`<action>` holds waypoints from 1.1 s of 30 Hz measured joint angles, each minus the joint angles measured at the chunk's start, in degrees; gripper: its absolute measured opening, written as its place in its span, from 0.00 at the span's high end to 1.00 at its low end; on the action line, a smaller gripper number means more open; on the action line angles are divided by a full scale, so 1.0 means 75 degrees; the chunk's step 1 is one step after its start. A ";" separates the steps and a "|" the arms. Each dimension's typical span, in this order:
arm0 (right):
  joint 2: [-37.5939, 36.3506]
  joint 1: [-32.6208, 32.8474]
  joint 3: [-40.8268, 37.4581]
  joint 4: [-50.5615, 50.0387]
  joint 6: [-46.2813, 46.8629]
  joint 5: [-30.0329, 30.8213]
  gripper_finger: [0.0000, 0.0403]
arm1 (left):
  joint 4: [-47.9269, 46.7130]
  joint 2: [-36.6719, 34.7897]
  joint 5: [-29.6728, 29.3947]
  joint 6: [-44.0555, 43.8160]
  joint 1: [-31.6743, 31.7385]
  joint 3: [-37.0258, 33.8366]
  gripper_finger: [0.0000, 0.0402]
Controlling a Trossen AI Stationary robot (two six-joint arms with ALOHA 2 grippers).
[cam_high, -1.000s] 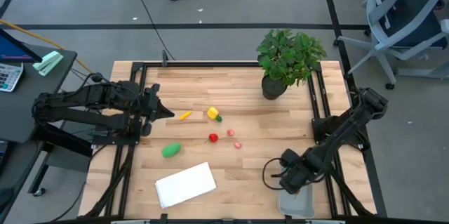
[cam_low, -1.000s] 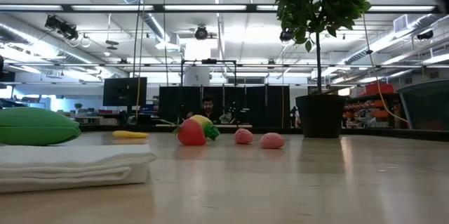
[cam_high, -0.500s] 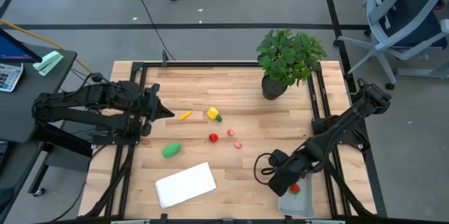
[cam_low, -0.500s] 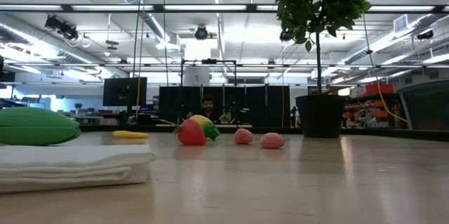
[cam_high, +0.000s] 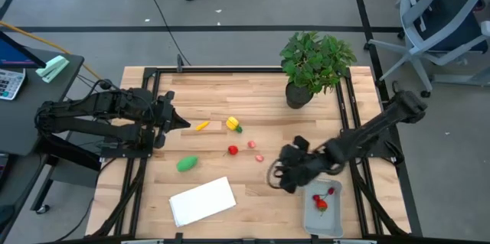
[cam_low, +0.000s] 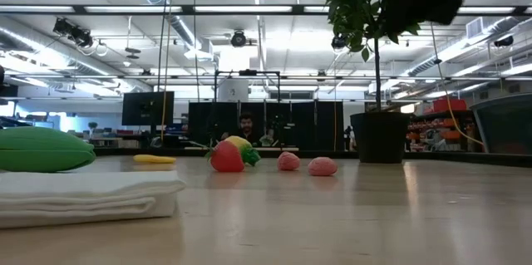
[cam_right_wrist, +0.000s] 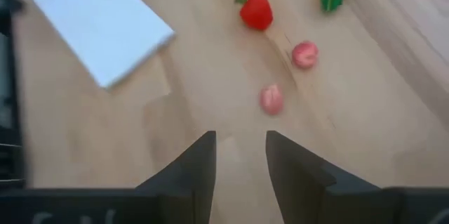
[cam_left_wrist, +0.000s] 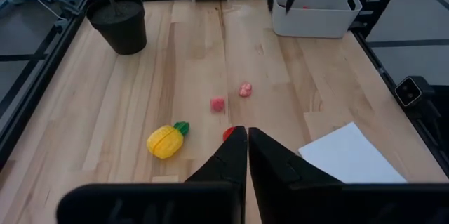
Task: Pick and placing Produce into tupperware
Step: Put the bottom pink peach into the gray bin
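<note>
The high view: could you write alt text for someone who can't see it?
Seen from above, the right gripper hangs open and empty over a wooden table, beside a pale grey-blue plastic container holding a red strawberry-like toy. More small toy produce lies mid-table near a flat white sheet and a leafy potted plant; the left gripper waits at the table's left edge.

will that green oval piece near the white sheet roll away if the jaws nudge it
Probably somewhat: the green oval piece looks smooth and rounded, with no flat face showing. In the low view it rests on its long side, so it would likely wobble or spin rather than roll far. It looks like light toy plastic.
</note>
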 joint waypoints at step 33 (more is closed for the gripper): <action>0.2829 -0.1908 0.0001 0.1925 -0.1840 -0.1529 0.52 | 0.0003 0.0001 0.0000 -0.0009 0.0000 0.0000 0.95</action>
